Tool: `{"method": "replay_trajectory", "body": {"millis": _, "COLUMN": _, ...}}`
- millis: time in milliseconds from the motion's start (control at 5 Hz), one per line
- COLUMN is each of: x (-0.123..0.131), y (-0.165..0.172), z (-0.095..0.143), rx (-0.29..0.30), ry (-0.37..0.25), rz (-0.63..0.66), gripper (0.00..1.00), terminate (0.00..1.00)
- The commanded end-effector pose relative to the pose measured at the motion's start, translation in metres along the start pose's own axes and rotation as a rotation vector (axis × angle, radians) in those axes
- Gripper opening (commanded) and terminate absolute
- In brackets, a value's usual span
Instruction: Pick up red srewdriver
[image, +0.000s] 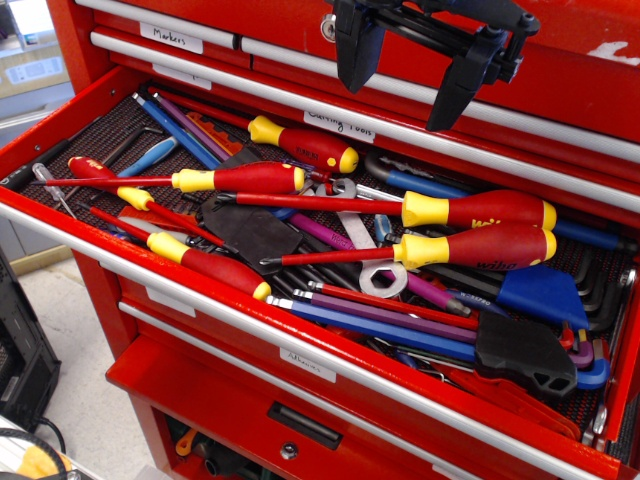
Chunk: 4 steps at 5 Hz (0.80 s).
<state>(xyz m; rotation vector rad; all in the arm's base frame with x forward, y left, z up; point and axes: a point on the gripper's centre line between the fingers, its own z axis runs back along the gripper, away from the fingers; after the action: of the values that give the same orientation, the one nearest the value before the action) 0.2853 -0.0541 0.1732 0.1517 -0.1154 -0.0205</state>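
The red screwdriver (480, 246) lies in the open drawer (60, 135) at the right. It has a fat red handle with a dark logo, a yellow collar, a yellow butt end and a thin red shaft pointing left. A near-twin with a slimmer handle and a longer shaft (480, 210) lies just behind it. My gripper (396, 105) hangs above the back of the drawer with its two dark fingers apart and nothing between them. It is above and to the left of the red screwdriver's handle, clear of all the tools.
Smaller red-and-yellow screwdrivers (240, 179) (300, 146) (205, 262) lie left and centre. Blue and purple shafts (380, 325), a wrench (383, 278), a black pouch (250, 230) and black and blue hex-key holders (525, 350) crowd the drawer. Closed drawers (420, 60) stand behind.
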Motion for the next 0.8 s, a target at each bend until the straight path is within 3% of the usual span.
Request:
{"method": "replay_trajectory", "body": {"millis": 0, "x": 0.0, "y": 0.0, "z": 0.0, "rx": 0.0, "ry": 0.0, "rz": 0.0, "gripper": 1.0, "terminate": 0.0}}
{"method": "replay_trajectory", "body": {"millis": 200, "x": 0.011, "y": -0.016, "z": -0.008, "rx": -0.02, "ry": -0.054, "rz": -0.187, "gripper": 1.0, "terminate": 0.0}}
{"method": "replay_trajectory", "body": {"millis": 400, "x": 0.02, "y": -0.024, "z": -0.028, "rx": -0.026, "ry": -0.105, "rz": -0.283, "gripper": 1.0, "terminate": 0.0}}
{"method": "replay_trajectory", "body": {"millis": 600, "x": 0.024, "y": -0.043, "z": -0.058, "rx": 0.003, "ry": -0.198, "rz": -0.355, "gripper": 1.0, "terminate": 0.0}}
